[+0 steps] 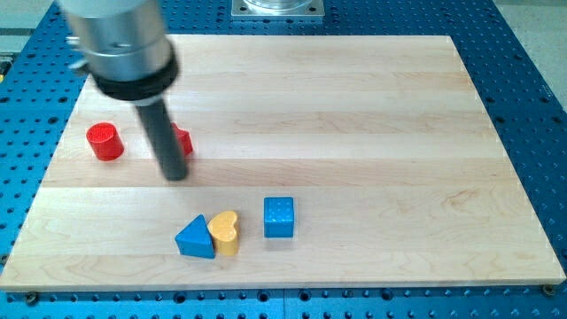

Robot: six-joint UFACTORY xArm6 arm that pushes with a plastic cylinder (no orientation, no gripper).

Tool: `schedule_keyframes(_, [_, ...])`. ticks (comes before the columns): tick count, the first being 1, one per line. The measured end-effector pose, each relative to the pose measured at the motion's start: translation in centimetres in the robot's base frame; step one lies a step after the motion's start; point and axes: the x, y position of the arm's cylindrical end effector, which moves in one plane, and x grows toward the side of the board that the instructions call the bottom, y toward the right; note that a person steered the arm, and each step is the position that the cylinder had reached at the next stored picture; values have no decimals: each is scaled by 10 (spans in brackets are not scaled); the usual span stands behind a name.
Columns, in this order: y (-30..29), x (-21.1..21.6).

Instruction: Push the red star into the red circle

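The red circle [104,141] is a short red cylinder at the view's left on the wooden board [354,106]. The red star [183,141] is mostly hidden behind my dark rod; only its right edge shows. My tip [177,175] rests on the board just below and to the left of the star. The gap between tip and star is too small to judge.
A blue triangle [196,238], a yellow heart [227,233] and a blue cube [278,217] lie close together near the view's bottom centre. The board sits on a blue perforated table [532,53].
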Motion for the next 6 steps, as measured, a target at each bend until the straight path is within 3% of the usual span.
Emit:
schedule_keyframes(1, [56, -3])
schedule_keyframes(3, [-56, -38])
schedule_keyframes(4, [-99, -29])
schedule_keyframes(5, [-57, -15])
schedule_keyframes(6, [-118, 9])
